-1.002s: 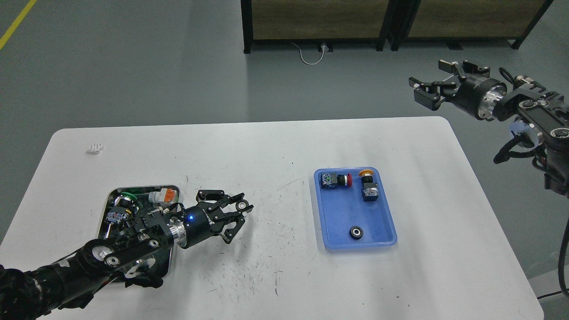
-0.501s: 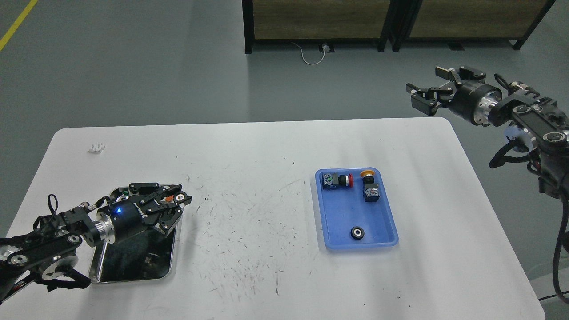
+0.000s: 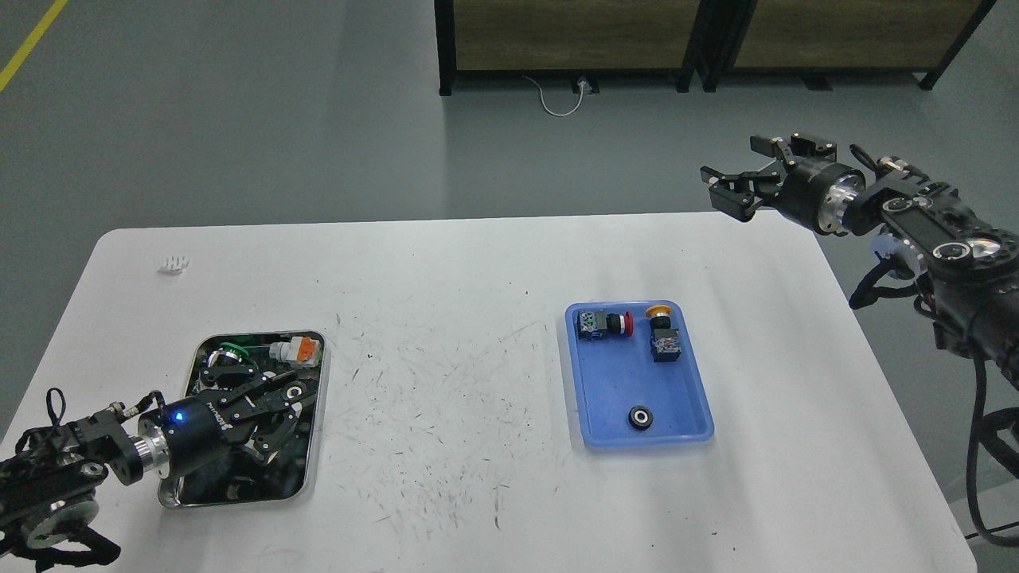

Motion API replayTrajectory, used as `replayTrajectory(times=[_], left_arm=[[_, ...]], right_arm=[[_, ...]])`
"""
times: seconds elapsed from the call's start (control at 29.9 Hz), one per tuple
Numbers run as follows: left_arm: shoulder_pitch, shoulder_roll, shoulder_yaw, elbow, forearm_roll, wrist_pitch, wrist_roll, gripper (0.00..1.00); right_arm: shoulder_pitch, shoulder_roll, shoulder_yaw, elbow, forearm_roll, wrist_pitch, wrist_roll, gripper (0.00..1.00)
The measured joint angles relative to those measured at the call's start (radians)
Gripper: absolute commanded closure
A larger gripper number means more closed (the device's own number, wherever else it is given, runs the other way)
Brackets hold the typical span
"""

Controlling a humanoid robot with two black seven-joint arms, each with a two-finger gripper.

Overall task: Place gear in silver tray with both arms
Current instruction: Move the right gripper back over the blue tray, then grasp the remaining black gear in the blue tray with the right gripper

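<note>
The silver tray (image 3: 313, 446) lies at the table's front left. My left gripper (image 3: 280, 402) is low over the tray's middle, shut on a small black gear with a silver centre (image 3: 295, 391). The tray also holds a green push-button (image 3: 232, 350) and an orange-and-white part (image 3: 296, 348) at its far end. My right gripper (image 3: 736, 171) is open and empty, up in the air past the table's far right edge. A second black gear (image 3: 639, 417) lies in the blue tray (image 3: 605, 398).
The blue tray also holds a red-capped switch (image 3: 605, 322) and a yellow-capped switch (image 3: 660, 334) at its far end. A small white object (image 3: 173, 263) lies at the table's far left. The scuffed white table top (image 3: 446, 382) lies between the two trays.
My left gripper has pulled back left with the gear, from beside the silver tray to low over it. My right gripper has moved left and down toward the table.
</note>
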Motion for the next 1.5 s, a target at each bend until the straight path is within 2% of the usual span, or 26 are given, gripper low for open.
replayTrajectory(times=[0.33,0.74,1.07,1.2,1.37,1.5], left_arm=[[0.043,0.044,-0.001,0.005,0.000,0.001,-0.002,0.68],[0.097,0.070,-0.008,0.019,0.002,0.009,-0.002,0.57],[0.117,0.069,-0.019,0.026,-0.006,0.014,-0.006,0.37],[0.119,0.068,-0.032,0.026,-0.019,0.030,-0.006,0.24],[0.112,0.087,-0.118,0.027,-0.040,0.037,-0.001,0.07],[0.101,0.104,-0.208,0.032,-0.044,0.041,0.018,0.04]], right_arm=[[-0.004,0.073,-0.128,0.069,-0.063,0.001,0.000,0.14],[-0.037,0.073,-0.208,0.179,-0.094,0.002,0.000,0.14],[-0.052,0.065,-0.211,0.236,-0.096,0.011,0.000,0.14],[-0.052,0.056,-0.211,0.277,-0.096,0.014,0.000,0.11],[-0.061,0.021,-0.246,0.357,-0.095,0.017,0.000,0.05],[-0.083,-0.005,-0.273,0.411,-0.094,0.017,0.000,0.03]])
